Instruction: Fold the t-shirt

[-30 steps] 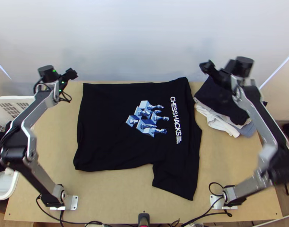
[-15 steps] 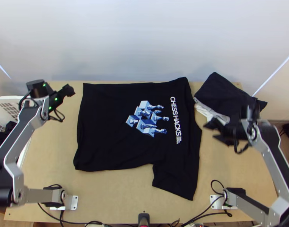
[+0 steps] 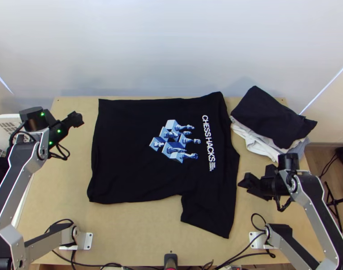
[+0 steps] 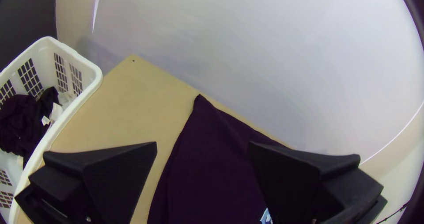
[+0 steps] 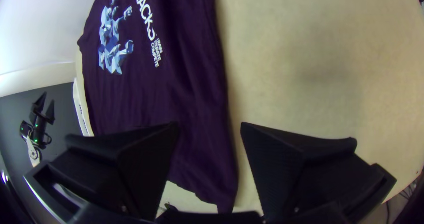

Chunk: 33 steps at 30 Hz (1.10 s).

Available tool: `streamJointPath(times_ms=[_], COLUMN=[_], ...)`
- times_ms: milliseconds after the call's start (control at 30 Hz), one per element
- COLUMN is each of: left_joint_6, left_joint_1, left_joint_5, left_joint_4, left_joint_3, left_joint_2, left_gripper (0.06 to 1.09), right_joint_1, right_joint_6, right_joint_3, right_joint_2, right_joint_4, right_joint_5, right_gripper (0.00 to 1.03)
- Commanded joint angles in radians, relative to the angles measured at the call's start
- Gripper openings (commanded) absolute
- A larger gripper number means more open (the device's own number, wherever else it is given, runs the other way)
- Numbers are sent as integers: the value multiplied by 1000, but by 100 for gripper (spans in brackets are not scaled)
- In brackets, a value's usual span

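We see the black t-shirt [image 3: 131,153] spread on the desk [image 3: 126,234], its blue and white print facing up. Its bottom hem lies towards the left and its shoulder end towards the right, with one sleeve [image 3: 209,209] jutting out towards the near edge. Light creases run through the cloth around that sleeve.

Our left gripper [image 3: 76,119] is released, its two fingers wide apart and holding nothing, left of the shirt near its far left corner. Our right gripper [image 3: 246,182] is released too, with a gap between its fingers and no cloth caught; it is by the shirt's right edge, close to the sleeve.

At the far right we have a pile of folded clothes [image 3: 272,118], black on top and paler ones beneath. A white basket [image 4: 95,79] of dark clothes [image 4: 17,118] stands at the left.

Over the last second, our right arm has come nearer from over the pile, and our left arm has drawn back nearer and further left. The shirt has stayed put.
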Motion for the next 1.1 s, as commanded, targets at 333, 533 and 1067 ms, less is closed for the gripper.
streamJointPath(times_ms=[333,533,1067], left_joint_6=[7,8,254], left_joint_1=[5,5,28], left_joint_5=[-14,-15,81], left_joint_4=[-27,-27,-312], left_joint_3=[-29,-29,6], left_joint_2=[-39,-33,-13], left_gripper=[105,105,104], right_joint_1=[35,75,117], right_joint_6=[15,56,70], right_joint_3=[-151,-177,-206], right_joint_2=[-14,20,54], right_joint_4=[172,258,326], right_joint_5=[-3,-3,-2], right_gripper=[56,55,31])
